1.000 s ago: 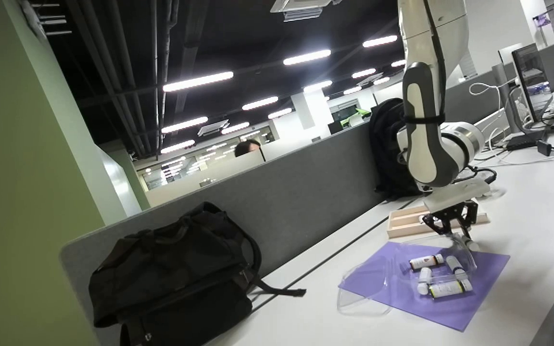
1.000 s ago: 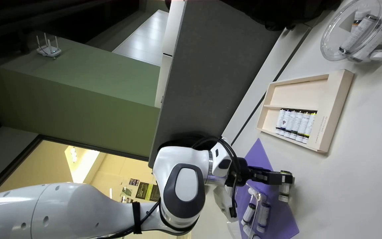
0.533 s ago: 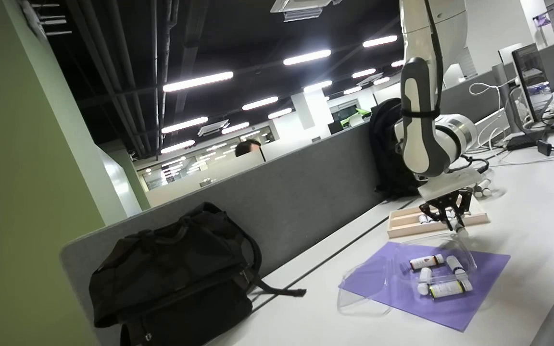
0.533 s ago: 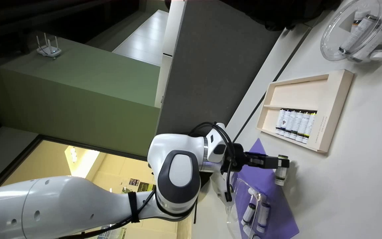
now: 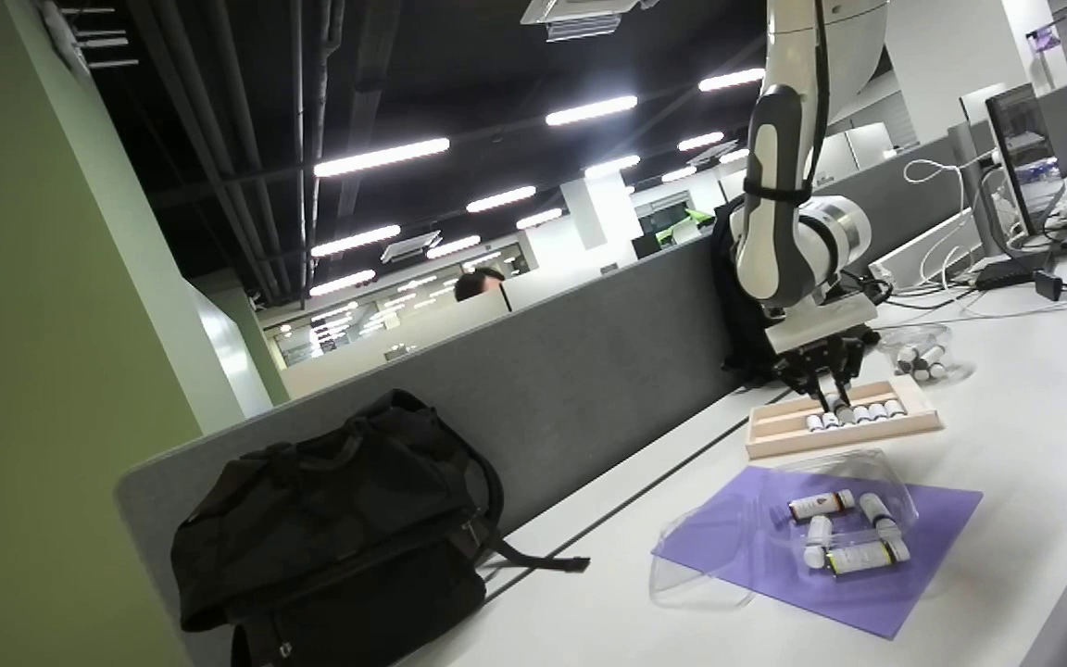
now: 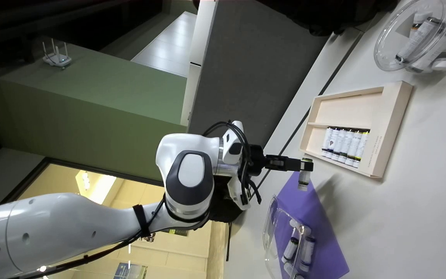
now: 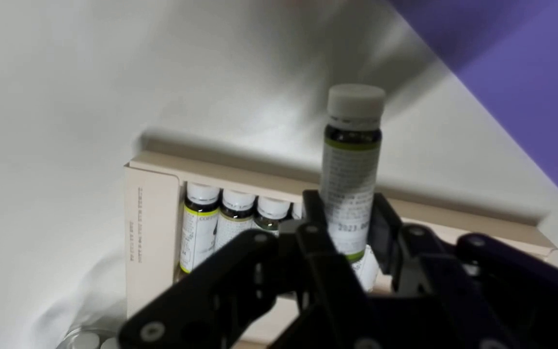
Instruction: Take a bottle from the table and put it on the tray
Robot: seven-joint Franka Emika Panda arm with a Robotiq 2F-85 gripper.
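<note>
My gripper (image 7: 350,213) is shut on a small bottle (image 7: 351,160) with a white cap and a white label with green bands. The bottle also shows in an exterior view (image 6: 304,179), held in the air above the white table (image 6: 412,201), its cap end away from the fingers. A shallow light-wood tray (image 6: 391,131) lies on the table; several similar bottles (image 6: 345,145) lie side by side in one compartment. In the wrist view the tray (image 7: 150,218) is below and behind the gripper. In an exterior view the gripper (image 5: 834,400) overlaps the tray and partly hides its bottles.
A clear plastic box (image 5: 895,463) with several bottles stands on a purple sheet (image 5: 936,519), with a clear lid (image 5: 700,584) beside it. A clear round container (image 6: 381,58) with bottles stands beyond the tray. A grey divider (image 5: 608,380) runs along the back; a black backpack (image 5: 339,537) leans there.
My gripper has lifted with the bottle in its grip and moved from beside the purple sheet towards the wooden tray. The tray, box and other bottles have not moved.
</note>
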